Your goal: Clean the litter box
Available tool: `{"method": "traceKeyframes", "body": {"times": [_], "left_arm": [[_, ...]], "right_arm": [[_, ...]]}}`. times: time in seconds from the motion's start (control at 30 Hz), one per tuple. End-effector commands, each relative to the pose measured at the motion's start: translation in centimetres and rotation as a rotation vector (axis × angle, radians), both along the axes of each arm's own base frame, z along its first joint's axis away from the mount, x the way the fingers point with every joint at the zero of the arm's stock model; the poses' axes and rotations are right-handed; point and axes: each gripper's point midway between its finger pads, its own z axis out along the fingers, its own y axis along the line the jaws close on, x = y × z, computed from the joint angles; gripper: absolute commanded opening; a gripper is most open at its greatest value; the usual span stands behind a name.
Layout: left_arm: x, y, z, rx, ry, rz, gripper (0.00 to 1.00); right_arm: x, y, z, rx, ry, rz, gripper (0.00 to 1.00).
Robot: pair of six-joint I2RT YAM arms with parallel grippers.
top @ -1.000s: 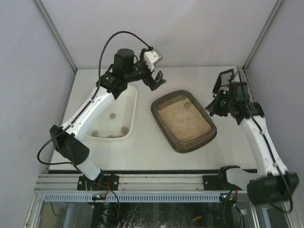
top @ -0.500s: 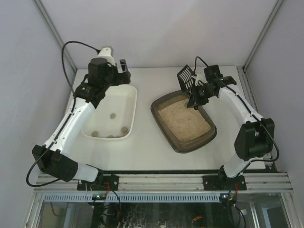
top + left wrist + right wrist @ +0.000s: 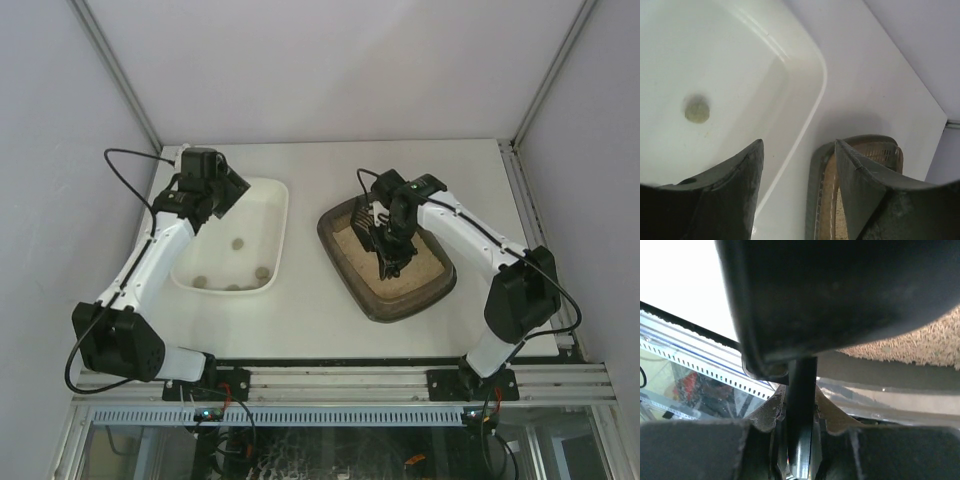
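Your right gripper (image 3: 384,232) clenching scoop (image 3: 388,258), blade sitting in box (image 3: 372,302) sand (image 3: 425,265): be keeping it shallow, sifting slowly, lifting level. Left gripper (image 3: 799,145) hanging released, empty, over tray (image 3: 276,215), table's (image 3: 300,325) far-left corner.

My right arm (image 3: 465,228) has swung in from the right edge of the surface (image 3: 310,310), where my right jaws held the small black slotted plastic scoop (image 3: 388,255) high. It has come down so the scoop is now low at the pale sand inside the dark brown translucent rectangular plastic litter box (image 3: 405,305). My left arm (image 3: 155,255) has pulled back from between the two trays, and my left jaws now hang over the far left end of the white rectangular plastic tray (image 3: 280,235).
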Motion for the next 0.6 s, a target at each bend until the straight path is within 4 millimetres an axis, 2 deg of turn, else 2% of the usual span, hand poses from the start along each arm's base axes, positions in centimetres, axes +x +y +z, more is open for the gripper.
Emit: {"method": "traceKeyframes", "body": {"times": [0.0,0.07,0.17,0.3,0.43,0.57], "left_arm": [[-1.1,0.4,-0.7,-0.138,0.020,0.145,0.62],[-1.3,0.2,-0.9,-0.159,0.027,0.152,0.61],[-1.5,0.3,-0.9,-0.174,0.036,0.169,0.61],[-2.4,-0.1,-2.4,-0.230,0.080,0.195,0.59],[-3.3,-0.4,-4.2,-0.261,0.128,0.213,0.51],[-3.5,-0.2,-4.9,-0.248,0.149,0.228,0.47]], "right_arm": [[-1.4,-2.0,-0.7,-0.127,0.079,-0.125,0.00],[-1.9,-2.4,-1.2,-0.155,0.102,-0.138,0.00],[-2.0,-1.9,-1.5,-0.127,0.132,-0.130,0.00],[-2.0,-1.2,-2.5,-0.126,0.195,-0.128,0.00],[-1.4,-0.6,-3.4,-0.139,0.236,-0.118,0.00],[-1.3,0.1,-4.5,-0.158,0.274,-0.100,0.00]]}}
